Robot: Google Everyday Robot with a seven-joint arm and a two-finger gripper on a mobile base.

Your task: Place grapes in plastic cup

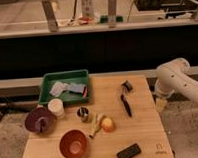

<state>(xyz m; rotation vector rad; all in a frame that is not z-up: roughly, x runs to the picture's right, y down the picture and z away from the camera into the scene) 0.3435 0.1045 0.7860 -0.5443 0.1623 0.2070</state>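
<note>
The plastic cup [56, 107] is small, white and plain. It stands upright on the left part of the wooden table [145, 136], just in front of the green tray [48, 85] and beside the purple bowl [38, 119]. I cannot make out any grapes. A small dark thing lies in the purple bowl, and I cannot tell what it is. My white arm [177, 82] reaches in from the right. The gripper [160, 104] hangs off the table's right edge, far from the cup.
A dark metal cup [83, 113], a yellowish item [96, 124] and an orange fruit [108, 124] sit mid-table. An orange bowl [73, 143] is at the front, a black flat object [129, 152] at the front right, and a black brush [125, 99] right of centre. The tray holds packets.
</note>
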